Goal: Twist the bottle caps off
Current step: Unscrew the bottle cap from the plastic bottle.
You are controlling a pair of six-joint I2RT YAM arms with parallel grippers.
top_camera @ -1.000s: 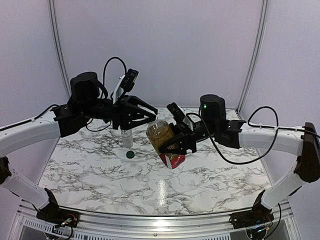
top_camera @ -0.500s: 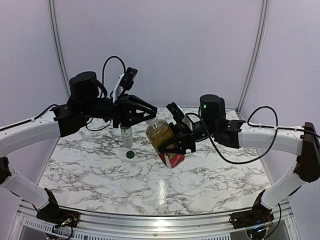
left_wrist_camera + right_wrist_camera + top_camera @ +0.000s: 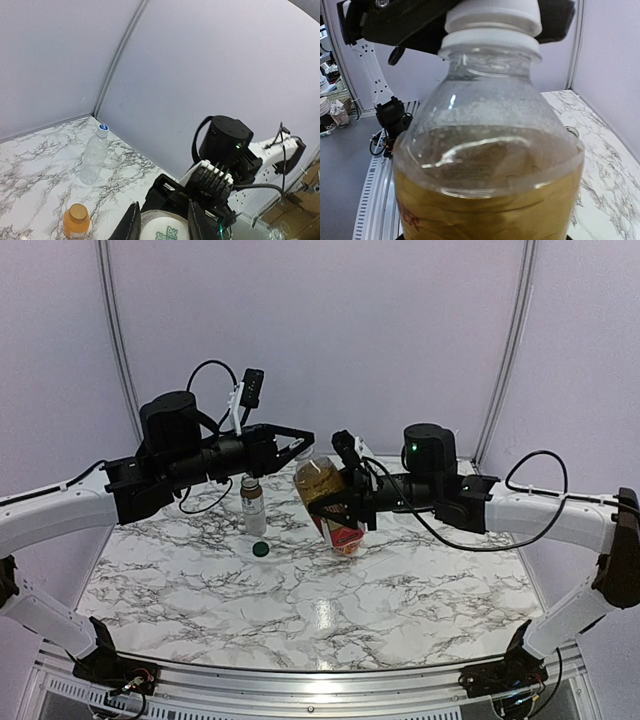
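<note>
The amber tea bottle point(image 3: 322, 490) with a red label hangs tilted above the table, with my right gripper point(image 3: 338, 512) shut on its body. Its white cap point(image 3: 492, 20) carries green print and sits between my left gripper's fingers point(image 3: 132, 225). My left gripper point(image 3: 305, 452) is shut on that cap from the left. In the right wrist view the bottle point(image 3: 490, 165) fills the frame and hides my right fingers. A dark green cap point(image 3: 261, 549) lies loose on the marble beside a short uncapped bottle point(image 3: 253, 506).
The left wrist view shows a tall clear bottle point(image 3: 94, 156) with a white-and-blue cap point(image 3: 103, 128) near the back wall. An orange juice bottle point(image 3: 76, 220) with an orange cap stands closer. The marble table point(image 3: 420, 590) ends at a metal rail in front.
My left gripper has closed from open onto the white cap. Both grippers and the tea bottle have moved a little toward the back wall, and the bottle stands more upright.
</note>
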